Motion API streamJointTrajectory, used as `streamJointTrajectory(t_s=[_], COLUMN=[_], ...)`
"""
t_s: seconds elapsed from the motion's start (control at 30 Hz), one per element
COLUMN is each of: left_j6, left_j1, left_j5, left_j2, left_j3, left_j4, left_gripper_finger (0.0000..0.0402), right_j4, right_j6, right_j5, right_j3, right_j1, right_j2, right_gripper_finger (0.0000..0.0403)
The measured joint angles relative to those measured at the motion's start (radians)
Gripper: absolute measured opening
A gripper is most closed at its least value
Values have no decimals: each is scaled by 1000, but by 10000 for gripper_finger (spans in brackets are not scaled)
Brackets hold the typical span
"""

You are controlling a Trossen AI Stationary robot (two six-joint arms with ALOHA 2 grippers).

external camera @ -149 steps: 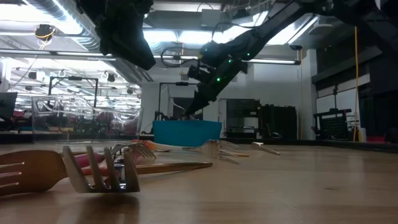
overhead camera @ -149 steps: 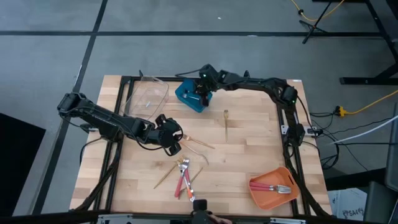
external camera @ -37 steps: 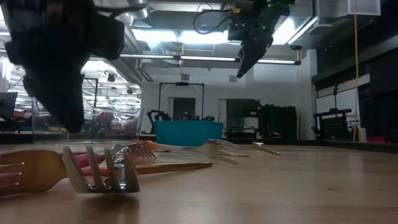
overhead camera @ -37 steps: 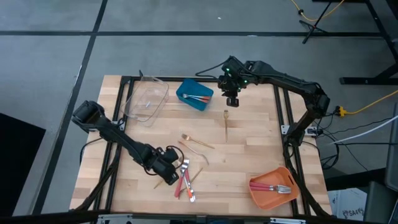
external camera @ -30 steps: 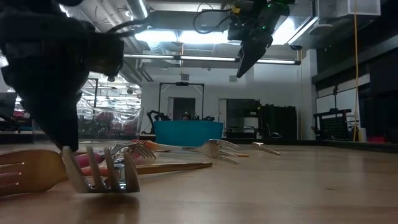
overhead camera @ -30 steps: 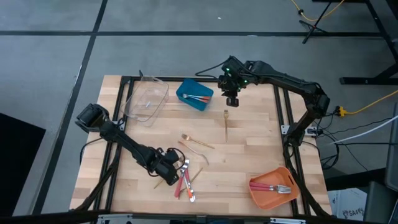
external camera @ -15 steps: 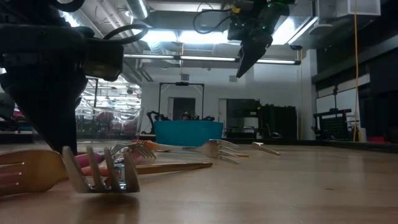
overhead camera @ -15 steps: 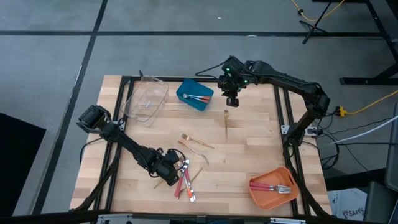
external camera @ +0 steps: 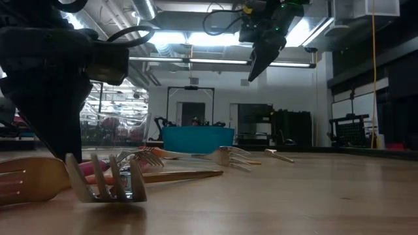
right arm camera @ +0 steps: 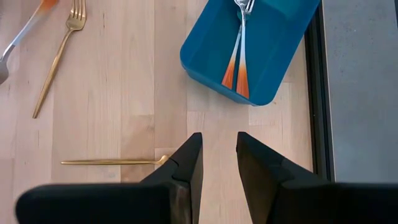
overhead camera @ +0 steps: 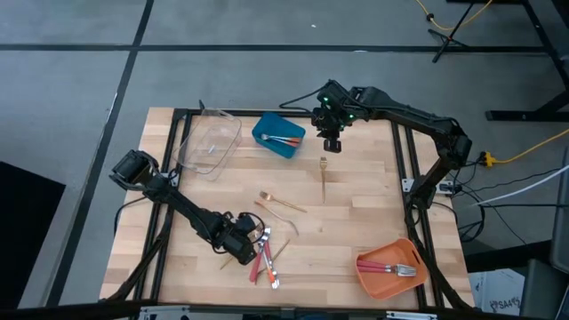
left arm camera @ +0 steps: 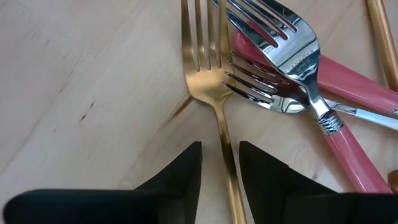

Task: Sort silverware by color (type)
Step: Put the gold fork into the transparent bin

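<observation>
Straddling a gold fork [left arm camera: 214,112] handle in the left wrist view, the left tool [left arm camera: 220,163] is parted, not yet clenched; closing squarely should avoid the pink forks [left arm camera: 323,93] touching its head. High view: blue bin [overhead camera: 277,135], upper centre, holds orange-handled pieces; orange bin [overhead camera: 388,268], lower right, pink ones; clear bin [overhead camera: 211,142] seems empty. Right wrist view: right tool [right arm camera: 217,162] parted, empty.

Dark jointed arms [overhead camera: 182,206] (green lights)
</observation>
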Motion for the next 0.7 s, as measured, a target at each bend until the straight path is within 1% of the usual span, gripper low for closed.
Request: streamJointTrajectory(t_s=[0.4, 0.57, 0.7], left_j6=[0, -2, -36], left_j1=[0, 0, 2], left_j5=[-18, -18, -19], left_j2=[1, -4, -23], left_j3=[-1, -1, -2], left_j4=[-20, -26, -60], left_gripper_finger=[12, 9, 8], right_j4=[0, 0, -1], right_j6=[0, 0, 0], right_j5=[0, 0, 0], right_j3=[0, 0, 0], right_j1=[0, 0, 0], right_j2=[0, 0, 0], right_gripper_finger=[88, 88, 88])
